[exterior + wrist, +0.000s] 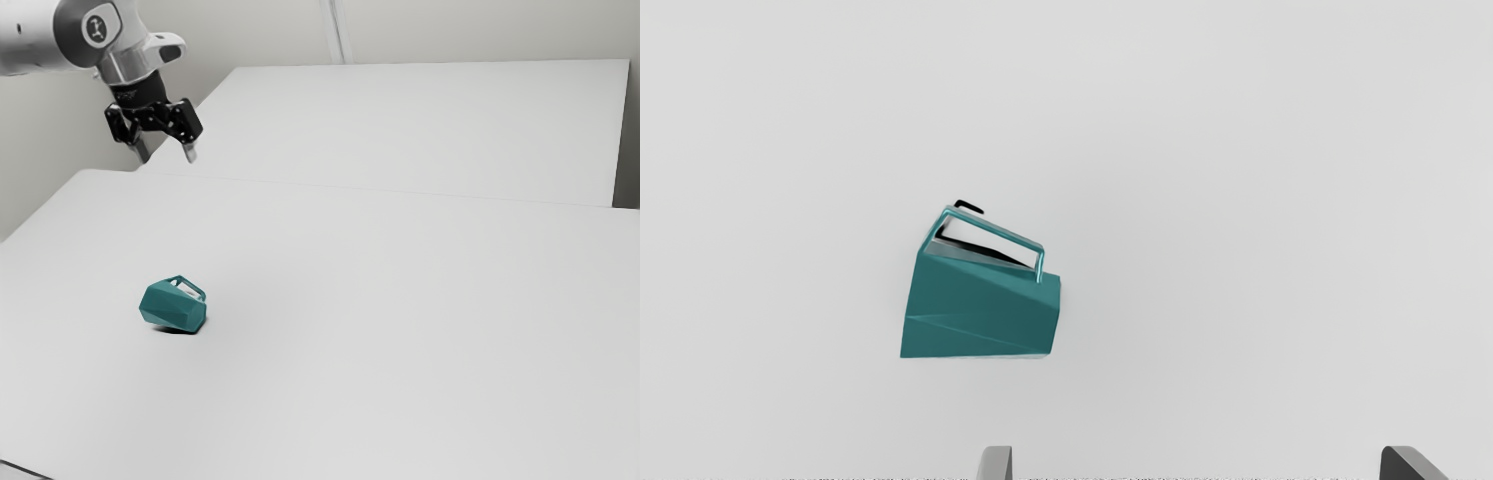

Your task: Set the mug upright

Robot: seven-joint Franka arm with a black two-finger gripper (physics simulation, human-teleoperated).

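The teal mug (174,306) lies on its side on the white table (400,320), toward the exterior view's left, its angular handle (996,230) attached along the flank. The black gripper (168,154) is positioned above the table and well apart from the mug, its two fingers (996,463) spread with a wide gap between them.
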